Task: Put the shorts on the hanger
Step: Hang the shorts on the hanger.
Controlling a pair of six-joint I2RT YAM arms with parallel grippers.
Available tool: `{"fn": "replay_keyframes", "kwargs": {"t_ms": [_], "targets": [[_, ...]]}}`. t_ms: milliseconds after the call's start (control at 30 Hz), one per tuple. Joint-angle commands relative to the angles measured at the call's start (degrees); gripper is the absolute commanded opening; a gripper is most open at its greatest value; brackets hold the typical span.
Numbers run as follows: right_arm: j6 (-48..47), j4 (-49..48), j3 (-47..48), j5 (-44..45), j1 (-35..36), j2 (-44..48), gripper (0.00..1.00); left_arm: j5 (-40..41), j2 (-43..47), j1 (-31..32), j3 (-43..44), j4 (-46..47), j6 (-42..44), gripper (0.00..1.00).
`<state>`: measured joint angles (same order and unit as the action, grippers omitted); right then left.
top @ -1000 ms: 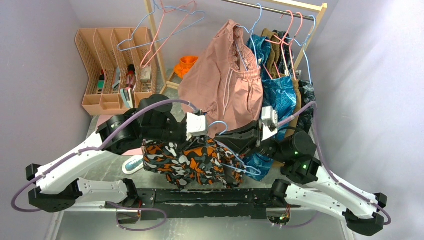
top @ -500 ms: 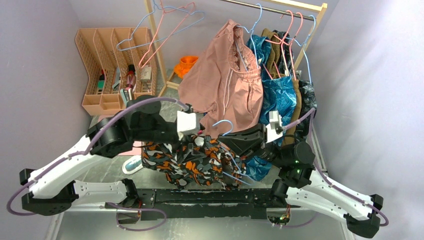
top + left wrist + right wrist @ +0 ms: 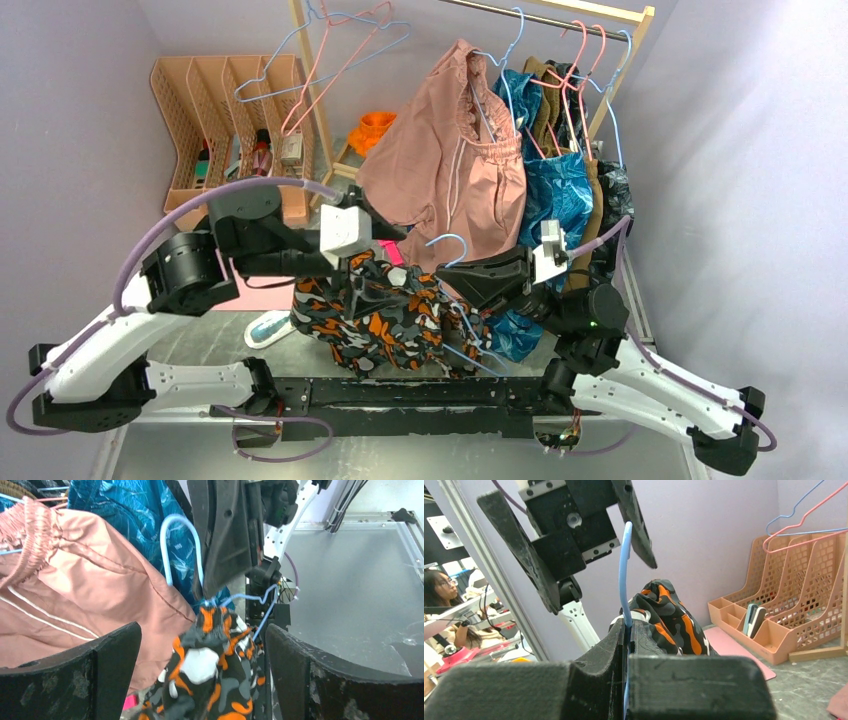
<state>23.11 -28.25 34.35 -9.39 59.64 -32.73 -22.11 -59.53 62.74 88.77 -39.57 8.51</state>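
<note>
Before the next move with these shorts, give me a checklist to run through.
1. Right end effector shut on the hanger: ok.
2. Left end effector open, shorts between its fingers: no.
3. Shorts fully over the hanger bar: cannot tell.
4. Hanger hook clear of the pink garment: cannot tell.
5. Shorts hem clear of the table: cannot tell.

Lilac walls [image 3: 60, 150], wooden clothes rack [image 3: 628, 13]; grey tabletop [image 3: 400, 465]
</note>
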Motion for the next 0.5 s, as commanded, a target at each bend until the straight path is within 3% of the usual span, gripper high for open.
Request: {"fn": "replay_keyframes", "kwargs": {"t_ms": [0, 467], "targets": [[0.3, -3.3, 0.2, 1.0, 0.2, -0.1, 0.0, -0.7, -4.8, 0.0, 4.5, -2.5, 0.2, 0.97], [0.0, -2.9, 0.8, -0.8, 0.2, -0.9, 0.0, -0.2, -8.2, 0.0, 1.0, -7.4, 3.9, 0.94]]}}
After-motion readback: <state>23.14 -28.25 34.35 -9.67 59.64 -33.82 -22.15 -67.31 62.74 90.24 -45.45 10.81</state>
